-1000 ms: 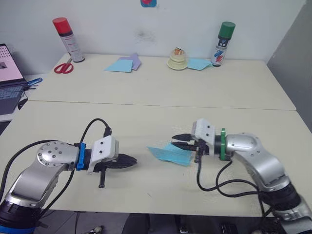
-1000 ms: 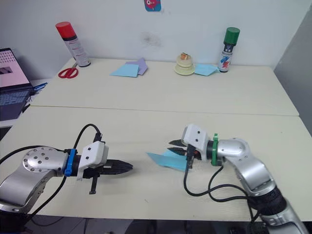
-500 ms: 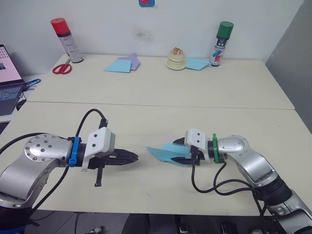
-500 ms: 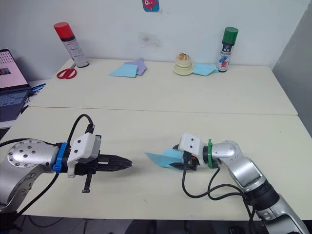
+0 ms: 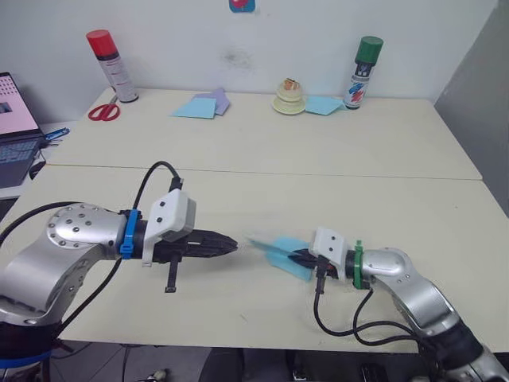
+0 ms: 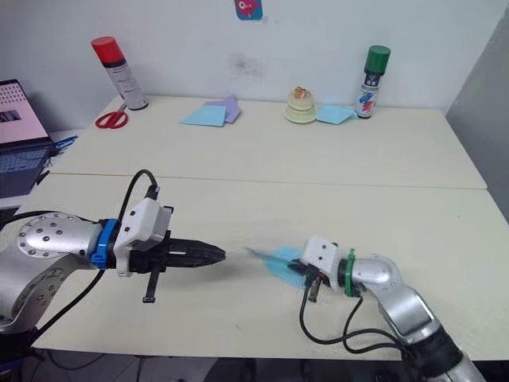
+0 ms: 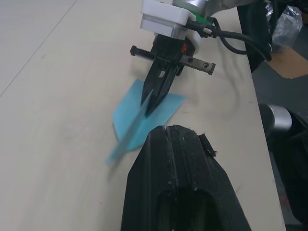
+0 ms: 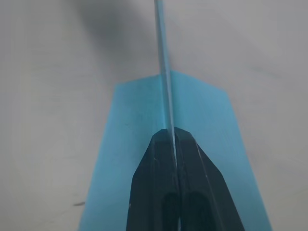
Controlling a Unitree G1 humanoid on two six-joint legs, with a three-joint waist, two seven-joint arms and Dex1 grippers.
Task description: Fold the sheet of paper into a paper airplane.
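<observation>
The light-blue paper airplane (image 5: 277,247) lies on the near table as a pointed wedge, its wings spread flat to both sides. My right gripper (image 5: 299,257) is shut on its upright centre fold, seen in the right wrist view as a thin edge (image 8: 165,82) rising between the fingers. My left gripper (image 5: 232,245) is shut with nothing in it. Its tip points at the plane's nose from a short gap away. In the left wrist view the paper airplane (image 7: 130,120) sits just beyond my left gripper (image 7: 168,129), with the right gripper (image 7: 153,105) clamped on it.
On the far table stand a red-capped spray can (image 5: 106,64) and a green-capped spray can (image 5: 362,70). Red scissors (image 5: 103,111), light-blue and lilac sheets (image 5: 199,105), a cream-coloured object (image 5: 289,99) and another blue sheet (image 5: 323,104) lie there too. A laptop (image 5: 14,127) stands at left.
My right gripper has moved down and shut on the paper. The left gripper has moved right, closer to the plane's nose.
</observation>
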